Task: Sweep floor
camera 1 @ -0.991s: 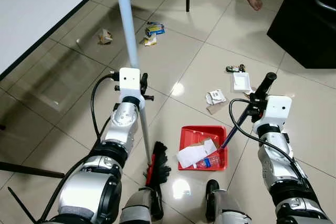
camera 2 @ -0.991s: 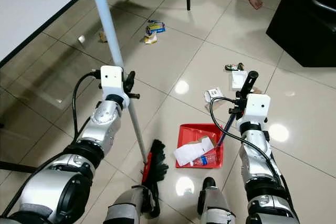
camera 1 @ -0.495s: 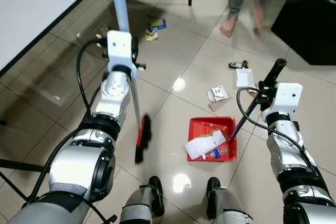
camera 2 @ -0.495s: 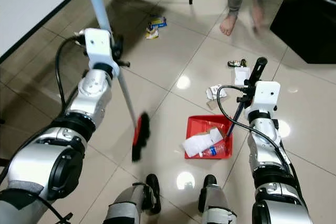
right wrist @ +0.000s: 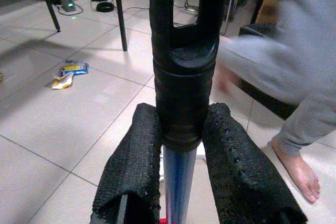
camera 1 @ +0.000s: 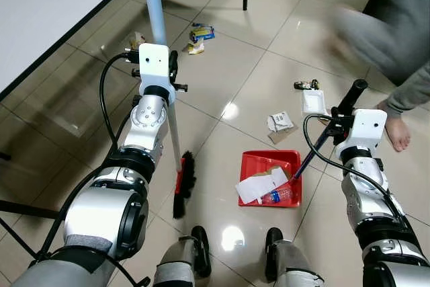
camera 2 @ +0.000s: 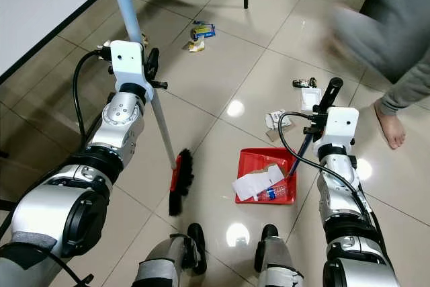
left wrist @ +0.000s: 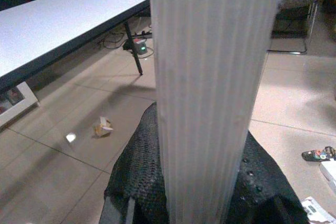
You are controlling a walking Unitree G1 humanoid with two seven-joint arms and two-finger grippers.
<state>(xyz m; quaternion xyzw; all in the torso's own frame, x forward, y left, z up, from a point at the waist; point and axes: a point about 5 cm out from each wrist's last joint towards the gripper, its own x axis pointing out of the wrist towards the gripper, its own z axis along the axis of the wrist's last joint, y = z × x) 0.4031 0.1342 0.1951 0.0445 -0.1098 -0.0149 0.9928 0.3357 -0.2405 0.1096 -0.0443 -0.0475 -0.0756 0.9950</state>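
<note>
Two tools are gripping, one thing each.
We are clamping our left tool (left wrist: 173,203) on the pale blue broom (camera 1: 182,176) pole, bristles on the beige tiled floor (camera 1: 222,65); our right tool (right wrist: 178,182) is holding the red dustpan (camera 1: 269,178) handle, paper inside. Wrappers (camera 1: 200,33) are lying near the white surface (camera 1: 47,5).

Both arms extend forward and down. The left gripper (left wrist: 202,182) is clamped around the broom pole (camera 1: 156,18), raised to the far left. The right gripper (right wrist: 181,171) is closed on the dustpan handle (right wrist: 181,51), fingers (right wrist: 233,166) pressing either side.
</note>
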